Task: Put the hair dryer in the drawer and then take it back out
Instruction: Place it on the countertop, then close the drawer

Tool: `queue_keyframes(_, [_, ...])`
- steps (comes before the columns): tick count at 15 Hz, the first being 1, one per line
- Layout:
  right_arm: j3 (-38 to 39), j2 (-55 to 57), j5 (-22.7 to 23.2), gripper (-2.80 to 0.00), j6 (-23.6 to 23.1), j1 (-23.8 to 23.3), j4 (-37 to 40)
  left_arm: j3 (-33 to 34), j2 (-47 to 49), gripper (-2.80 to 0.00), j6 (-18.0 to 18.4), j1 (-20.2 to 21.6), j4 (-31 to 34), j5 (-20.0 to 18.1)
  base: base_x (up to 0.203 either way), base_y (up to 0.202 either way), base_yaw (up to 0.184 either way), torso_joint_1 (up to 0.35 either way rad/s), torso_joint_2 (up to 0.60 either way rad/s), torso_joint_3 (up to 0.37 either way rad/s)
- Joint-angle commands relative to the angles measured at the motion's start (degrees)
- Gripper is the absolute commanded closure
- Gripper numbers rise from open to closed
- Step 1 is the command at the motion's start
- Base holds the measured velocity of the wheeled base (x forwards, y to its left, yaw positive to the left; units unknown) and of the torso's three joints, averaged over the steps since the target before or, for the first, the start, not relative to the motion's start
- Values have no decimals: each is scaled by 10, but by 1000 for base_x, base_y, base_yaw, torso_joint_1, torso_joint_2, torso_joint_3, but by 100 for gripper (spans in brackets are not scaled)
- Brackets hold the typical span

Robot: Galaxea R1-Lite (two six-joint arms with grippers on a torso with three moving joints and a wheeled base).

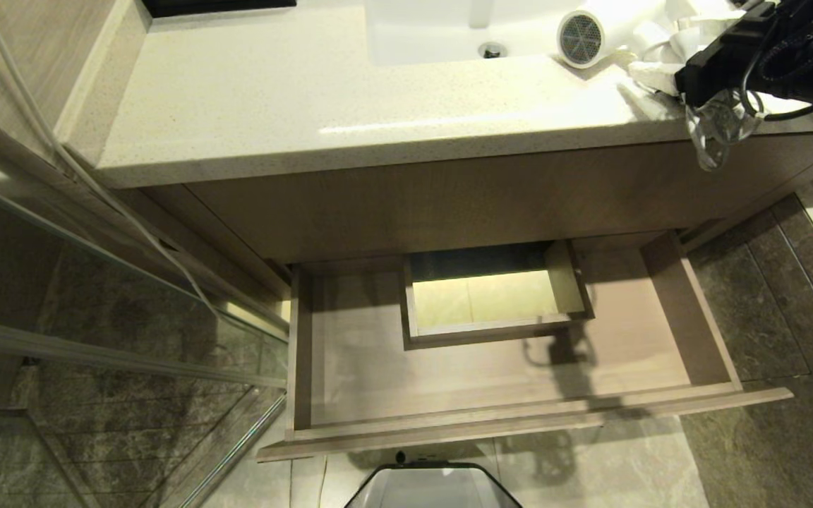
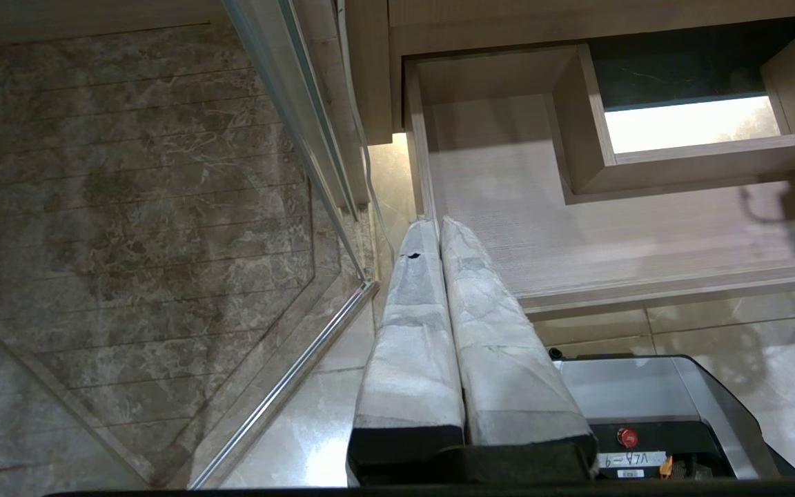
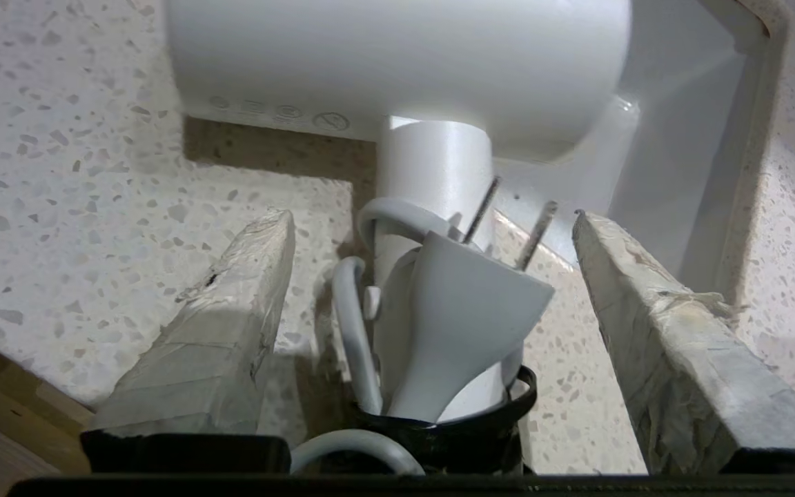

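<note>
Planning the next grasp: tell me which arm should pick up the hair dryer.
Right. The right gripper sits open on the counter with its fingers either side of the hair dryer. The left gripper is shut, down by the empty open drawer.

The left gripper (image 2: 432,224) hangs over the floor with its two wrapped fingers (image 2: 411,324) pressed together, tips just at the front corner of the open drawer (image 2: 508,200). A boxed cut-out (image 2: 591,124) sits at the drawer's back. A glass shower panel (image 2: 315,138) runs beside marbled tiles (image 2: 128,207). The robot's base (image 2: 653,400) shows below, apparently with a red button.
</note>
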Motion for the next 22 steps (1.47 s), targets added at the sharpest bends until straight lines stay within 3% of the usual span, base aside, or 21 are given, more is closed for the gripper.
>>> queue_keyframes(1, [10,-34,1,-280,-2,-13,0,1,0,0,0,0,0,0,0,0,0,0,0,0])
queue_keyframes(12, [103,-145,2,-280,1,-52,-5,1,0,0,0,0,0,0,0,0,0,0,0,0])
queue_keyframes(13, [125,-165,2,0,3,-57,-3,1,0,0,0,0,0,0,0,0,0,0,0,0])
queue_keyframes(16, [147,-183,-5,0,4,-63,1,1,0,0,0,0,0,0,0,0,0,0,0,0])
queue_keyframes(18, [214,-247,-27,0,4,-67,3,0,0,0,0,0,0,0,0,0,0,0,0,0])
queue_keyframes(20, [310,-327,-94,0,25,-71,6,1,0,0,0,0,0,0,0,0,0,0,0,0])
queue_keyframes(22, [359,-372,-156,0,69,-72,15,1,0,0,0,0,0,0,0,0,0,0,0,0])
